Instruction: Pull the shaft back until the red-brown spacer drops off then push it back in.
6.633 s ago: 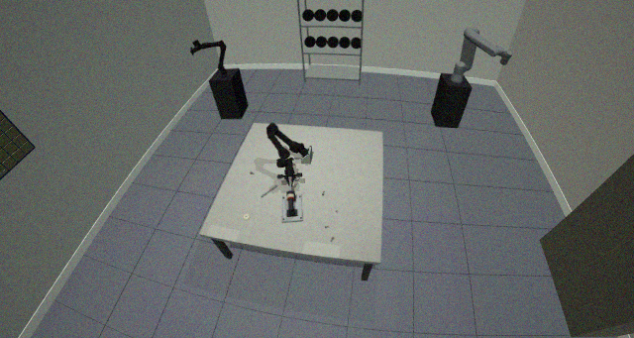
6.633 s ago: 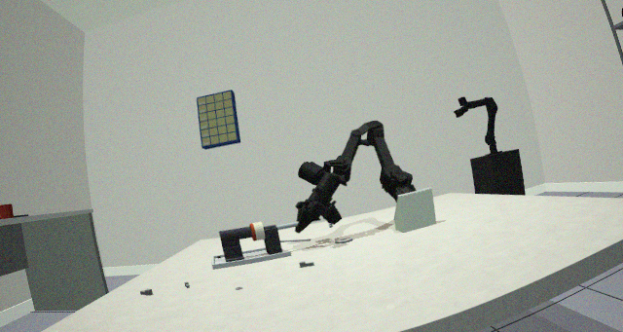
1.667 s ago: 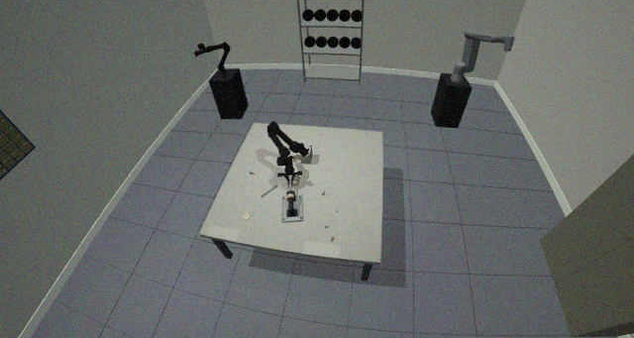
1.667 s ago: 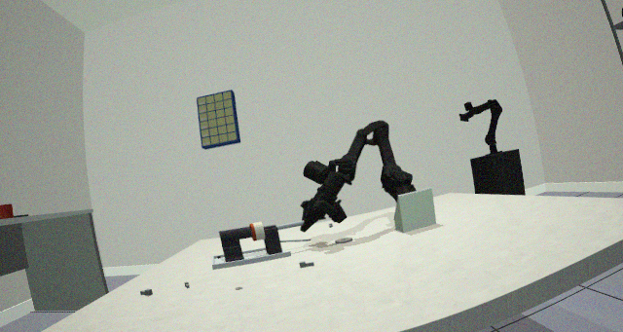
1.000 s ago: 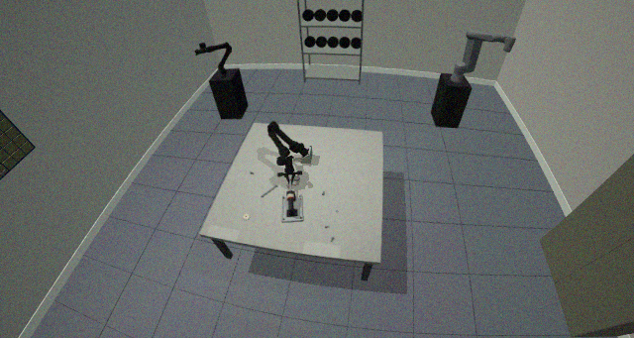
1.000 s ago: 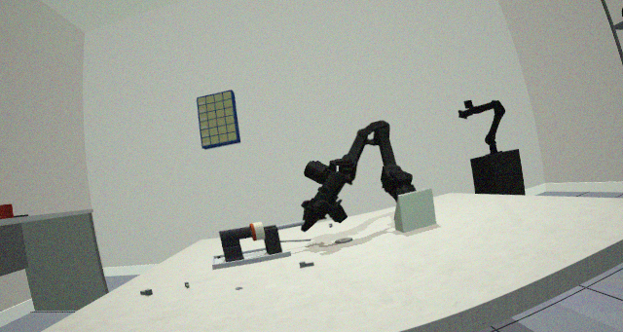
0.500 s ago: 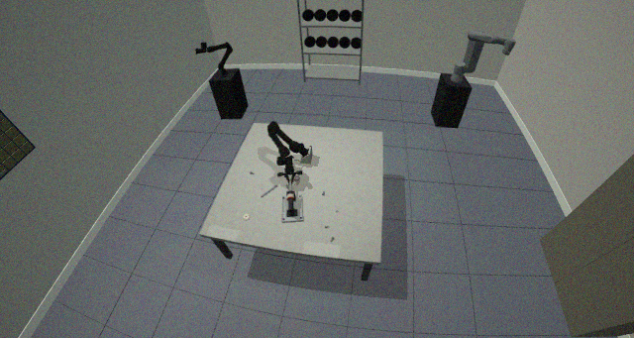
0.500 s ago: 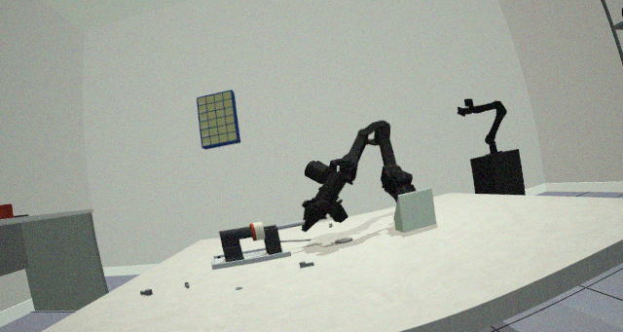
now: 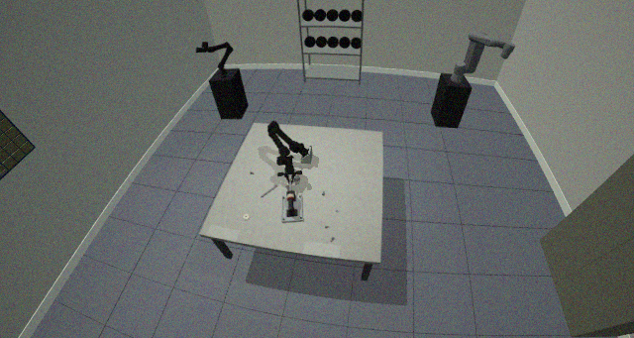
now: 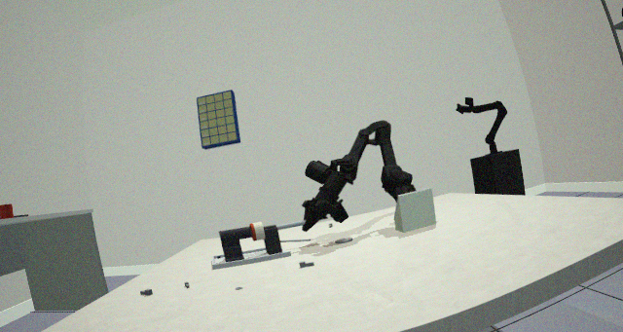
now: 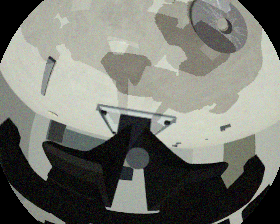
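My gripper (image 9: 290, 181) (image 10: 307, 226) (image 11: 136, 131) is shut on the shaft, just behind the dark support post (image 10: 274, 240). The grey shaft (image 10: 291, 225) (image 11: 138, 158) runs level from the fingers into the post; its round end shows between the fingers in the wrist view. The red-brown spacer (image 10: 253, 231) is at shaft height against the big black housing block (image 9: 292, 212) (image 10: 231, 244). A cream-white spacer (image 10: 260, 231) sits beside it on the post side. The far part of the shaft is hidden inside the spacers and block. Block and post stand on a grey base plate (image 9: 300, 218) (image 10: 286, 255).
A pale upright panel (image 10: 418, 211) stands near the arm's base. A grey disc (image 10: 344, 240) (image 11: 237, 31) lies below the arm. A thin bar (image 9: 268, 191) (image 11: 48, 76), a small pale ring (image 9: 246, 216) and several small dark pieces lie around the fixture.
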Robot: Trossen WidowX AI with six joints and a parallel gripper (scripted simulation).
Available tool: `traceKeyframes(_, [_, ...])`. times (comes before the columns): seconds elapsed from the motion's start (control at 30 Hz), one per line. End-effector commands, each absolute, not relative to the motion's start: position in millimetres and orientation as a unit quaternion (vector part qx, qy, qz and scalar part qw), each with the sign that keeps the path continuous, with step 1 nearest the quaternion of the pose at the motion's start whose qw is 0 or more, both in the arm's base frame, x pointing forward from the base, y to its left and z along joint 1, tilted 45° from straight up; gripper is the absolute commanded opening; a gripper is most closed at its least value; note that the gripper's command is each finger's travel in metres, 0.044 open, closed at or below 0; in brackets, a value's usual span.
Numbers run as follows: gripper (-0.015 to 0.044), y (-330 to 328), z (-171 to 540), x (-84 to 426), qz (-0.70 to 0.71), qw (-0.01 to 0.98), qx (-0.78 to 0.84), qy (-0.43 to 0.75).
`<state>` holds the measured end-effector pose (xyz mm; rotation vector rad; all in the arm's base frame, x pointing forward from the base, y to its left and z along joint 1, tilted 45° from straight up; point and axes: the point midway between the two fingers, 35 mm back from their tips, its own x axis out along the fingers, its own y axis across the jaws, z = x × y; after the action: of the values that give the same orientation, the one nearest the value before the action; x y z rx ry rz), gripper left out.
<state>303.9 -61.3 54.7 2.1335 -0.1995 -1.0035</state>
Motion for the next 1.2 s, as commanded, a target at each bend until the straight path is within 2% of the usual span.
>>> traceKeyframes(0.0, [0.0000,-61.3,54.8,303.3,-0.393,0.381,0.834,-0.077])
traceKeyframes(1.17, [0.0000,-61.7,55.4,299.3,-0.393,0.381,0.834,-0.077])
